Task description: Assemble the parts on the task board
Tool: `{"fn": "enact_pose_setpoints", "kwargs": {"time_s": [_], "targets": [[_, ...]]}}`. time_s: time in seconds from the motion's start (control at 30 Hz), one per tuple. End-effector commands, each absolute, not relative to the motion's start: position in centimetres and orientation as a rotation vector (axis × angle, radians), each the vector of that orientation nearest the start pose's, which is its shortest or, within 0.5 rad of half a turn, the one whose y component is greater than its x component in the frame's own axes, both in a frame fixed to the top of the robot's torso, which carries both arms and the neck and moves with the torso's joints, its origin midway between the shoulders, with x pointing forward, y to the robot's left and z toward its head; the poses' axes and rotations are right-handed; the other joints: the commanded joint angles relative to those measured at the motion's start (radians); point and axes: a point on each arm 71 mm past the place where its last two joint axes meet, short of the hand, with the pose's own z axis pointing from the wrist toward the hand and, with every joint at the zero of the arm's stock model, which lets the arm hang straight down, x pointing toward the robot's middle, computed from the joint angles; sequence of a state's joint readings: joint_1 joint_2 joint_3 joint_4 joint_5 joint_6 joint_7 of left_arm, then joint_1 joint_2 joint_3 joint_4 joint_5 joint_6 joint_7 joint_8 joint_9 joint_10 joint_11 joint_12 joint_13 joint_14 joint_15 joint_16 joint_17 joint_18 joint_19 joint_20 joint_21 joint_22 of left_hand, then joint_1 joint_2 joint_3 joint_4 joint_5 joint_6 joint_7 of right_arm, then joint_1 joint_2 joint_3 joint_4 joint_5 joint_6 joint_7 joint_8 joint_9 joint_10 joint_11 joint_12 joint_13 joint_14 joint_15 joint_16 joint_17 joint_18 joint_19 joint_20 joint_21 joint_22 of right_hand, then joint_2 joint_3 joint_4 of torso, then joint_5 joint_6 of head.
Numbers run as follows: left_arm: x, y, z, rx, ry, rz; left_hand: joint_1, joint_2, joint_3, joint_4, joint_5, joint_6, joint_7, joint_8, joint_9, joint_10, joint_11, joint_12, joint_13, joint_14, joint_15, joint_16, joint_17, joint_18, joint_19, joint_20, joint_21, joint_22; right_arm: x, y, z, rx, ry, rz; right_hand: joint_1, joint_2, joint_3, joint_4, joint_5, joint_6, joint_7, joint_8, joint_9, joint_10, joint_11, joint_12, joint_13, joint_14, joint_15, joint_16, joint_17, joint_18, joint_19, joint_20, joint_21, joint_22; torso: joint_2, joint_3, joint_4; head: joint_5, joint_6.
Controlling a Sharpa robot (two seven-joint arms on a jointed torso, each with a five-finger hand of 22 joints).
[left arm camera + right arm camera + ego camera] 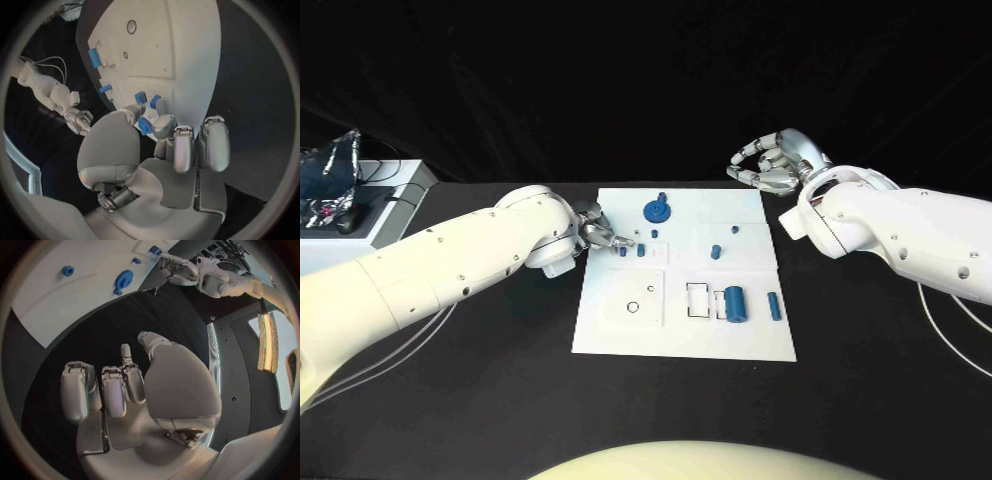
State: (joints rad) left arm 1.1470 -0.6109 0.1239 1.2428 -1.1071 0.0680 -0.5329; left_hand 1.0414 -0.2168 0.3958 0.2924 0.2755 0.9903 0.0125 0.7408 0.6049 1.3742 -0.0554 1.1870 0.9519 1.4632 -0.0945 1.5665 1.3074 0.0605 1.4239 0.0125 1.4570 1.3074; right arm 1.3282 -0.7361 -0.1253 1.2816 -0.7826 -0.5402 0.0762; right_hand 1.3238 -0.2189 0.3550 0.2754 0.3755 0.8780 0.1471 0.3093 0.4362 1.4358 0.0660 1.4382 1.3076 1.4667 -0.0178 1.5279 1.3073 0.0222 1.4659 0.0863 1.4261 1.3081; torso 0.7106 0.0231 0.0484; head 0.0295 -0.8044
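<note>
— Where the left hand (596, 231) reaches the board (625, 335) at its left edge, what do the fingers do?
— They hover empty above small blue parts, just over the board's edge.
— And further right?
— More parts lie on the board, a gear (658, 210) among them. The right hand (773, 165) hovers past the far right corner, fingers curled in, holding nothing.

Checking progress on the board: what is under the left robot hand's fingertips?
The left robot hand hovers empty above small blue parts at the task board edge. The fingers cover the board directly beneath.
</note>
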Motion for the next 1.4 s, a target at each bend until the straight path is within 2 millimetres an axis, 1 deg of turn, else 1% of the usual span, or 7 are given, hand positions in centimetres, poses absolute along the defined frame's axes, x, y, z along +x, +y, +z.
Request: {"fn": "enact_pose_setpoints", "kwargs": {"time_s": [0.03,0.43,0.6,0.67,0.8,1.07,1.4], "targets": [[53.6,18.1,-21.1,-0.383,2.159,-0.481,-0.003,0.011,-0.005,-0.002,-0.002,0.005,0.001,-0.003,-0.001,-0.002,0.003,-0.004,0.000,0.108,-0.006,0.004,0.263,-0.009,0.006,0.001,-0.003,0.054,54.5,-23.3,-15.2,0.443,1.470,0.844,-0.005,0.000,0.004,-0.001,0.003,-0.007,0.001,-0.001,0.001,0.000,-0.001,-0.001,0.135,0.077,0.007,-0.007,0.151,0.012,0.048,0.005,-0.004,0.169,0.000,0.0001,0.0000,0.001,0.001],[53.7,18.3,-20.1,-0.422,2.139,-0.535,-0.005,0.008,-0.015,-0.002,-0.005,0.002,0.002,-0.005,-0.002,-0.007,0.005,-0.013,-0.011,0.107,-0.005,0.003,0.260,-0.007,0.001,0.001,-0.007,0.046,54.5,-23.3,-15.2,0.444,1.469,0.843,-0.005,0.000,0.004,-0.001,0.003,-0.007,0.001,-0.001,0.001,0.000,-0.001,-0.001,0.135,0.077,0.007,-0.007,0.151,0.012,0.048,0.005,-0.004,0.169,0.001,0.0006,-0.0010,0.000,0.002],[54.0,19.0,-18.9,-0.494,2.089,-0.624,0.028,0.001,-0.044,-0.003,-0.001,-0.054,0.023,-0.018,-0.002,-0.086,0.022,-0.104,-0.134,0.085,0.007,-0.031,0.187,0.011,-0.052,0.011,-0.054,-0.027,54.5,-23.5,-15.2,0.446,1.465,0.841,-0.005,0.000,0.004,-0.001,0.003,-0.007,0.001,-0.001,0.001,0.000,-0.001,-0.001,0.135,0.077,0.007,-0.007,0.151,0.012,0.048,0.005,-0.004,0.169,-0.001,0.0018,0.0003,-0.004,0.005],[54.2,19.2,-18.4,-0.534,2.050,-0.700,0.078,0.019,-0.045,-0.002,0.005,-0.137,0.063,-0.046,-0.008,-0.251,0.059,-0.269,-0.342,0.023,0.038,-0.113,0.040,0.053,-0.202,0.035,-0.188,-0.220,54.4,-23.6,-15.2,0.447,1.462,0.841,-0.005,0.000,0.004,-0.001,0.003,-0.007,0.001,-0.001,0.001,0.000,-0.001,-0.001,0.135,0.077,0.007,-0.007,0.151,0.012,0.048,0.005,-0.004,0.169,-0.002,0.0017,0.0015,-0.005,0.007],[54.4,19.4,-17.4,-0.563,1.952,-0.869,0.252,0.043,0.029,-0.023,0.009,-0.247,0.136,-0.128,-0.070,-0.459,0.138,-0.408,-0.431,-0.382,0.113,-0.486,-0.499,0.115,-0.523,0.101,-0.523,-0.575,54.4,-23.7,-15.1,0.447,1.453,0.843,-0.006,-0.001,0.006,-0.001,0.004,-0.007,0.001,-0.001,0.001,-0.002,-0.001,-0.003,0.133,0.076,0.007,-0.008,0.148,0.013,0.047,0.005,-0.007,0.167,-0.002,0.0010,0.0021,-0.008,0.014],[54.2,18.2,-16.9,-0.412,1.735,-1.072,0.409,-0.001,0.153,-0.164,0.004,-0.274,0.158,-0.248,-0.199,-0.511,0.169,-0.576,-0.616,-0.541,0.150,-0.637,-0.659,0.117,-0.608,0.140,-0.642,-0.628,54.4,-23.9,-15.0,0.449,1.427,0.857,0.001,-0.004,0.028,-0.012,0.004,-0.014,0.003,-0.004,0.005,-0.094,-0.001,-0.102,0.041,0.062,0.007,-0.034,0.100,0.028,0.020,0.005,-0.078,0.125,-0.001,-0.0013,0.0013,-0.016,0.031],[54.4,15.9,-17.8,-0.088,1.623,-1.014,0.389,0.004,0.147,-0.239,0.002,-0.173,0.143,-0.341,-0.286,-0.471,0.173,-0.688,-0.749,-0.438,0.142,-0.529,-0.686,0.123,-0.565,0.133,-0.527,-0.542,54.5,-23.7,-14.7,0.447,1.376,0.877,0.000,-0.019,0.122,-0.044,0.003,-0.010,-0.001,0.009,0.026,-0.426,-0.007,-0.624,-0.444,0.045,0.000,-0.078,0.039,0.046,-0.013,-0.001,-0.184,0.065,0.000,0.0001,-0.0012,-0.017,0.046]]}}
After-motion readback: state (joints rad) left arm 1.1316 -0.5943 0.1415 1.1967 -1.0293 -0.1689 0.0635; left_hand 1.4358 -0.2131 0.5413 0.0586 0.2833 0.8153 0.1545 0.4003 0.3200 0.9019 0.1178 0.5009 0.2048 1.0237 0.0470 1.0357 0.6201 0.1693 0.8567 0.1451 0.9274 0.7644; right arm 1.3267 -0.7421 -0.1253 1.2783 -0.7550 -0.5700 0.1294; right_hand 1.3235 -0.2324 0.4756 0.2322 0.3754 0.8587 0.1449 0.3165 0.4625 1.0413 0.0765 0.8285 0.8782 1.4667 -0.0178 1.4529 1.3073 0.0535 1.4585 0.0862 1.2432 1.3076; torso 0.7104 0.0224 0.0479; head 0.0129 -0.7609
